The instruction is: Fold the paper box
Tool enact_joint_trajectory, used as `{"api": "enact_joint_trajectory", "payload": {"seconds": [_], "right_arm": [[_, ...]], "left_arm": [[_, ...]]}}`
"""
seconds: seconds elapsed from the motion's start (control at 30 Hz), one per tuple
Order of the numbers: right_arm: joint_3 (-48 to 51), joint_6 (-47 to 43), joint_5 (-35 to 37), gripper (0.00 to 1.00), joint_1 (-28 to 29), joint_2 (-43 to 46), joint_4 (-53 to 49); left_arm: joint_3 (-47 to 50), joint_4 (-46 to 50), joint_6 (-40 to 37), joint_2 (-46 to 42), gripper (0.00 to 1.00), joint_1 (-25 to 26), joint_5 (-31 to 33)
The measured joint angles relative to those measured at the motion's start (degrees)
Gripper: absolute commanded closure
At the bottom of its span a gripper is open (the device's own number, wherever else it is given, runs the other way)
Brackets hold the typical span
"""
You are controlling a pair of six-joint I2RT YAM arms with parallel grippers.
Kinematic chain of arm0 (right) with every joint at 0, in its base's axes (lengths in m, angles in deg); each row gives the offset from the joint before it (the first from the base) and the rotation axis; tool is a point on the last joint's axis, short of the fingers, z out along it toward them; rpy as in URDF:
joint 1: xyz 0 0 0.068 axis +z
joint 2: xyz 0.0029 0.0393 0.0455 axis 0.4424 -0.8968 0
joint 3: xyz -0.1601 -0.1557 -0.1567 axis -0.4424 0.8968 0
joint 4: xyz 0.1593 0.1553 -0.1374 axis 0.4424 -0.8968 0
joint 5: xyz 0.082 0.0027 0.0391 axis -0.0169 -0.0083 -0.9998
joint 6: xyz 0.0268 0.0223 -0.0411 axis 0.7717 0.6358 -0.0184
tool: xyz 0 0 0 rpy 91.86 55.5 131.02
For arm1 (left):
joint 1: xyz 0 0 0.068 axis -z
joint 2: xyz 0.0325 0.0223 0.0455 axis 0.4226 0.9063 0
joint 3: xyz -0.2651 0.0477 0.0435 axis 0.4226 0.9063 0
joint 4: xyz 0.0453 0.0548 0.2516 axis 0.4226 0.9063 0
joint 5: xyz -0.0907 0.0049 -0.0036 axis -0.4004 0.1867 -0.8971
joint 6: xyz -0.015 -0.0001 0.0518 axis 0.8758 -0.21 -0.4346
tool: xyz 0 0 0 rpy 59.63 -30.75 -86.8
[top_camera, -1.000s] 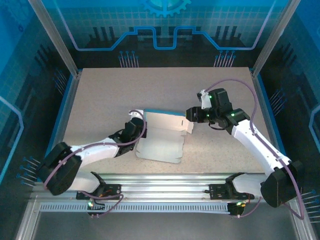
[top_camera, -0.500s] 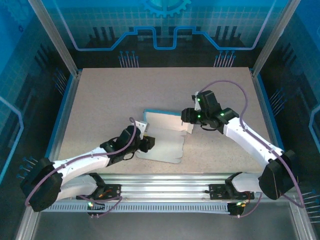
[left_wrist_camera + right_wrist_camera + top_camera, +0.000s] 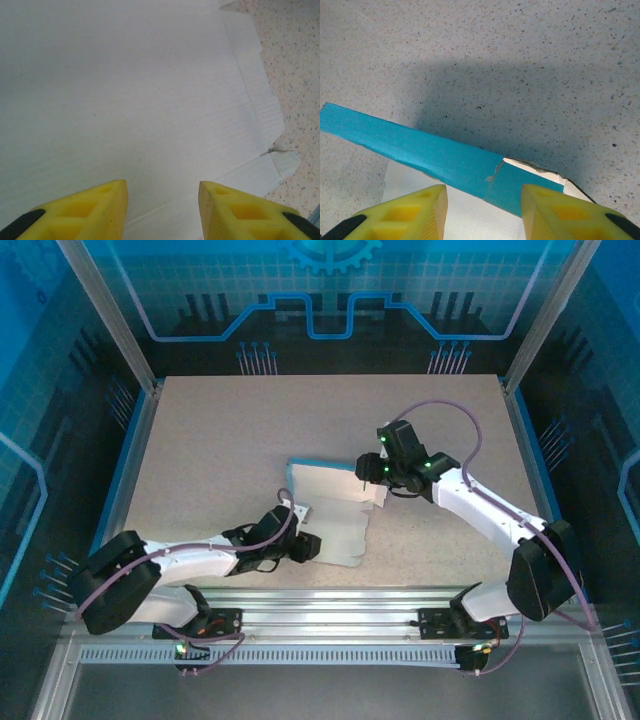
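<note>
Speckled beige surface (image 3: pixel 200 440) lies inside a cage with blue patterned walls (image 3: pixel 30 390) and metal posts, and a metal rail (image 3: pixel 330 600) runs along its near edge. On it there is one box (image 3: pixel 335 510), not folded up. It lies as a flat sheet a little nearer than the middle, with its white-grey side up. Two arms reach to it, one from each near corner, and each arm carries one pincer.

The left pincer (image 3: pixel 305 547) is low over the near left part of the sheet. The right pincer (image 3: pixel 365 468) is at the far right corner, beside the blue far edge. The far half of the surface and its left and right parts are bare, so there is wide room around the sheet. The near edge of the sheet is close to the rail.

The left wrist view shows what is hard to see from above. The left pincer (image 3: pixel 161 192) has its two yellow fingers (image 3: pixel 90 210) apart, with the white sheet under the gap and nothing clamped. On the right, a stepped edge of the sheet ends against the speckled surface.

In the right wrist view, the right pincer (image 3: pixel 482 192) also has its fingers apart. It is over a blue flap (image 3: pixel 435 150) that seems raised, as it throws a shadow on the surface behind it. The flap has a small break in its edge near a white corner. From above, this blue is a thin line.
</note>
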Motion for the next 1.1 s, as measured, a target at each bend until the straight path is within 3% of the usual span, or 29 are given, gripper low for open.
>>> {"api": "enact_joint_trajectory", "payload": {"seconds": [0.7,1.1], "right_arm": [[1.75,7.39,1.16,0.69,0.85,-0.26,2.99],[6.69,11.93,-3.34,0.73,0.07,-0.09,11.61]], "left_arm": [[-0.24,-6.32,3.78,6.36,0.63,6.01,5.86],[-1.05,-8.02,5.73,8.17,0.64,7.76,7.30]]}}
